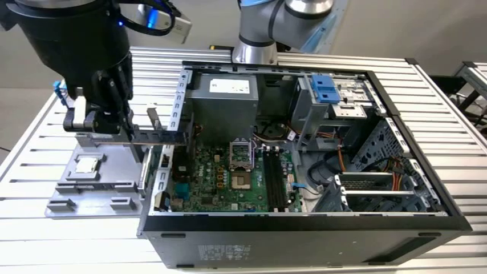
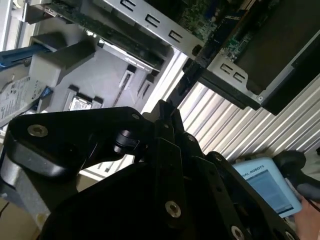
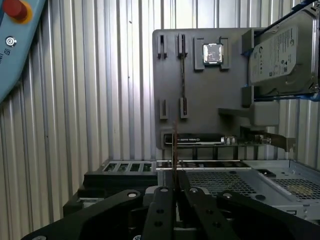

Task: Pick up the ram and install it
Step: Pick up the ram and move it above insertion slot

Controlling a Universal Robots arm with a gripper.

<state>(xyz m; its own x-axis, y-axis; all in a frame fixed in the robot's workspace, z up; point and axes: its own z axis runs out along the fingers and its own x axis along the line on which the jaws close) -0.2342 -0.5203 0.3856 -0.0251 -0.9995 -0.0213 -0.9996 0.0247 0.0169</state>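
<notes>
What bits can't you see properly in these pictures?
The ram: edge-on in the first wrist view, gripped by the tool, so its chips are hidden.
The hard drive: cut off by that view's edge.
The memory slots: too small in the exterior view to tell if empty.

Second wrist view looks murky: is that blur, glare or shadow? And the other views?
In the second wrist view the gripper sits close to the lens as a dark, soft mass, while the table slats behind glare white. The first wrist view is crisp and even on the gray tray, with a glint off the processor. The exterior view is evenly lit, with shadow inside the computer case.
</notes>
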